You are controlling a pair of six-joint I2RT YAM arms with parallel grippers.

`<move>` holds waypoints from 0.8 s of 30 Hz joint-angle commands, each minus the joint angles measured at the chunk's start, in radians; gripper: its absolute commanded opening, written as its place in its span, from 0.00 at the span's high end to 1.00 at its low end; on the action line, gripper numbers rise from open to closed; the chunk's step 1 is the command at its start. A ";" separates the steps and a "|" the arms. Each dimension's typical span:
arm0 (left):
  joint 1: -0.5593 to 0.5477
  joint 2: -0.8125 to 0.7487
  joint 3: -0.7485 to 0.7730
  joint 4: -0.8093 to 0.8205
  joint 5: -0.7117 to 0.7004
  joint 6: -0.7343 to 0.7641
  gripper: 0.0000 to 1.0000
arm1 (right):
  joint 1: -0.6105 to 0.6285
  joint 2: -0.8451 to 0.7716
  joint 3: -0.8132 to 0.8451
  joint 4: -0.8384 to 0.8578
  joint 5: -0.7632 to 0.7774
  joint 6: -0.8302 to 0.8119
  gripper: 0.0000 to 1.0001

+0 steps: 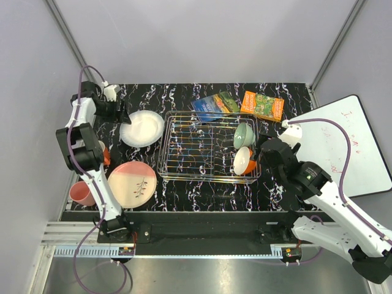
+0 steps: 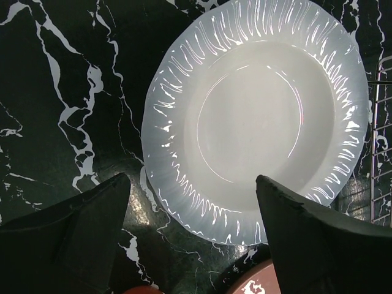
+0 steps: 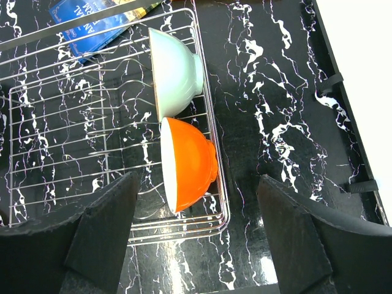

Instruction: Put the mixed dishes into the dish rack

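Left gripper (image 2: 191,180) wide over white plate (image 2: 257,116) rim; right gripper (image 3: 197,179) wide at dish rack (image 3: 73,122) edge.

Place: we think this is a robot lab, not a real kitchen.
Walls: we see plain grey walls (image 1: 202,43) close around, like a box.
Robots: a left arm (image 1: 86,153) and a right arm (image 1: 324,196) sit by a metal rail (image 1: 202,251), with purple cables (image 1: 350,150).
Table: we see a table (image 1: 184,190) with a black top and white lines. A dish rack (image 1: 196,147) sits on it.
Board: a white board (image 1: 343,147) with red writing lies at the right.
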 commanded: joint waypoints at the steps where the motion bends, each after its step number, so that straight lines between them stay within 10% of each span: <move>1: -0.005 0.026 -0.018 0.048 0.021 -0.006 0.13 | 0.000 -0.009 -0.002 -0.004 0.020 0.022 0.14; 24: -0.005 0.132 0.012 0.027 0.042 0.029 0.11 | 0.000 0.011 -0.019 0.027 0.013 0.018 0.14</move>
